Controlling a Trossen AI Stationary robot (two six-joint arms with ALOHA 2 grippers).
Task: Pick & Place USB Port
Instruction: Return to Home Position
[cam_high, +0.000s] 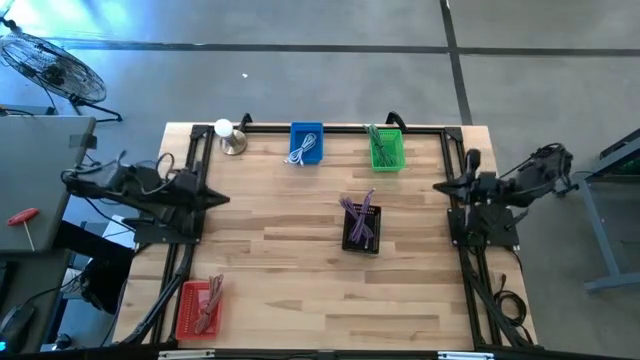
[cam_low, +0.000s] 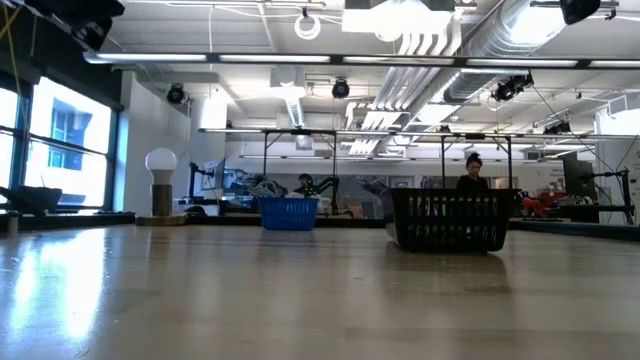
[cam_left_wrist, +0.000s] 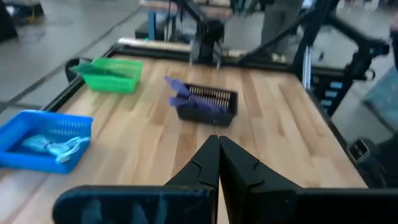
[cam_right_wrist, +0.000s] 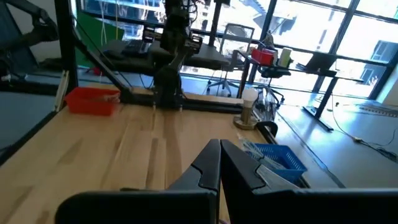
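Judging by the layout, little could go wrong: purple cable (cam_high: 352, 208) ends poking over the black bin (cam_high: 361, 249) at mid-table might be snagged by a low sweep. The left gripper (cam_high: 218, 198) and right gripper (cam_high: 440, 187) are closed, empty, at the left and right edges. The white cable (cam_high: 301, 153) is coiled in the far blue bin (cam_high: 306, 127).

The blue bin (cam_high: 306, 127) stands at the bench's (cam_high: 300, 270) far edge with a white cable (cam_high: 300, 153) coiled inside. The green bin (cam_high: 387, 167), farther right along that edge, holds green cable (cam_high: 378, 138). The black bin (cam_high: 361, 249) stands mid-bench, with purple cable (cam_high: 358, 215) poking over its rim. The red bin (cam_high: 183, 310) at the near left corner holds pink cable (cam_high: 208, 305).
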